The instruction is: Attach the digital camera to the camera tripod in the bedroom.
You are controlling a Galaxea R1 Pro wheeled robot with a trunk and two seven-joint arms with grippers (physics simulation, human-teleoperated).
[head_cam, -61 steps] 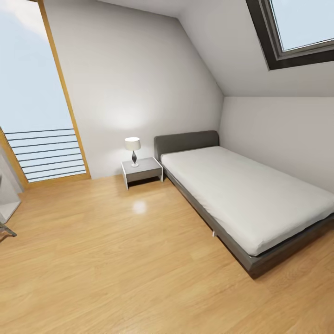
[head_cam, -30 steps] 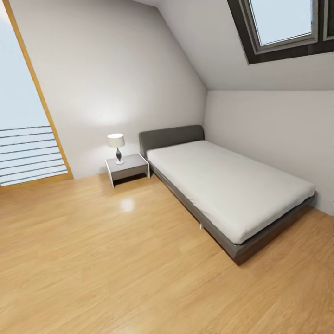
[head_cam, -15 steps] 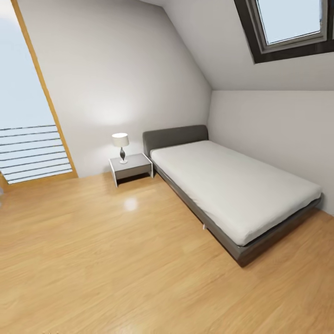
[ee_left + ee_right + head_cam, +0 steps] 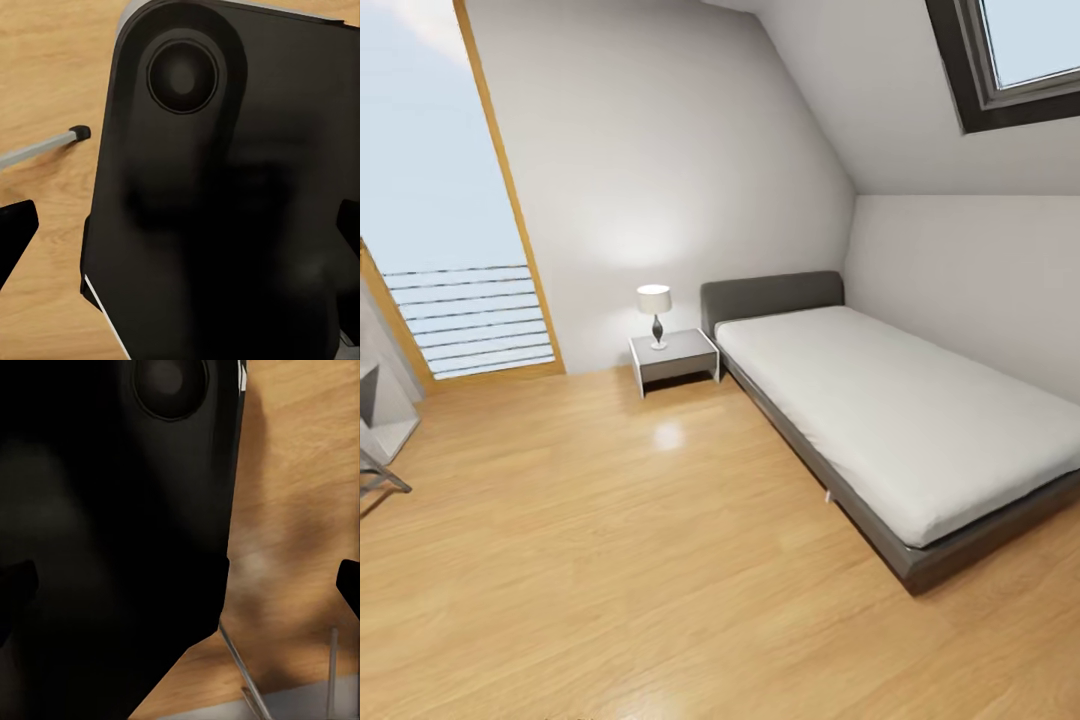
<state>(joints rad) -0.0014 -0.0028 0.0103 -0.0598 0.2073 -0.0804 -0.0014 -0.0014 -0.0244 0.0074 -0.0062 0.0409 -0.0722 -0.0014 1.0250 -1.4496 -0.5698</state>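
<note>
Bedroom floor (image 4: 660,560) of light wood, bed (image 4: 900,420) and bedside stand (image 4: 675,360) ahead. View has swung back leftward; a thin grey leg (image 4: 380,478), likely the tripod, reappears at left edge. Camera unseen. Each hand's fingertips show spread, nothing between them.

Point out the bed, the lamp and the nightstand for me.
bed (image 4: 900,420), head view, on the white mattress top.
lamp (image 4: 654,299), head view, on its white shade.
nightstand (image 4: 678,349), head view, on its flat top, beside the lamp's base.
</note>
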